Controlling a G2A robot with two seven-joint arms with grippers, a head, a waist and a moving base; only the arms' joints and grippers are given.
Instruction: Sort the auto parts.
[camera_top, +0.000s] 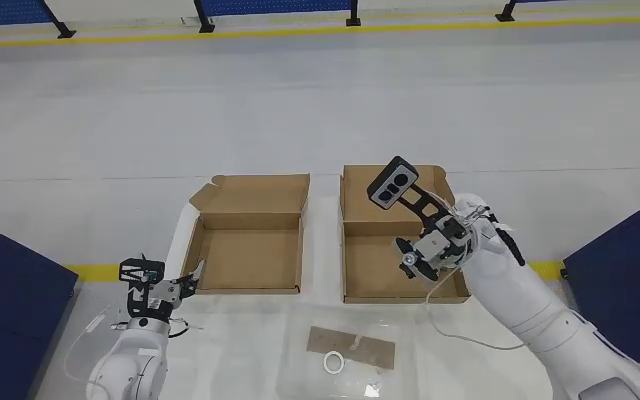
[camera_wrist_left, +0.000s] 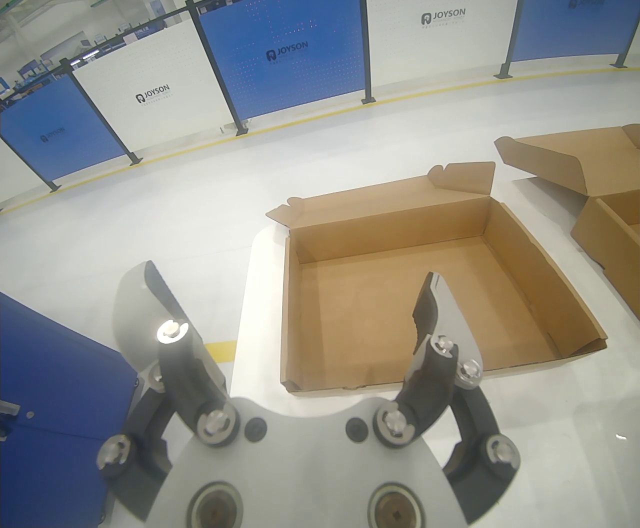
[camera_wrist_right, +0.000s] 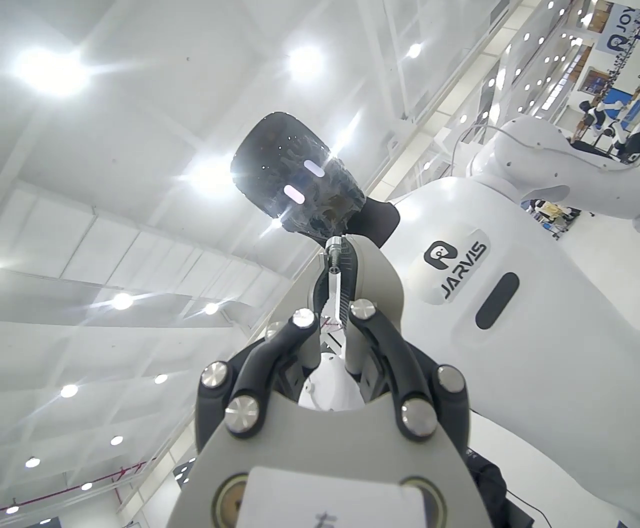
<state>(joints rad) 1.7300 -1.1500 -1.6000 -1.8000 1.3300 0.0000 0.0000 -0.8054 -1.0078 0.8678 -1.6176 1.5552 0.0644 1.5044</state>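
Top view: found the right gripper (camera_top: 412, 201) clamped on the small silver metal part, raised over the right box (camera_top: 346, 270) at centre right; judged it mid-carry, next needing a descent into that box and release; noted the left gripper (camera_top: 188, 280) splayed empty, lower left, beside the left box (camera_top: 300, 255).

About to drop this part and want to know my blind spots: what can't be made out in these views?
Right box floor, top view: the right hand and its arm cover part of it.
Part detail: tiny in the top view, lost in ceiling glare in the right wrist view.
Tray contents, top view: cut off by the bottom edge, bits too small to name.
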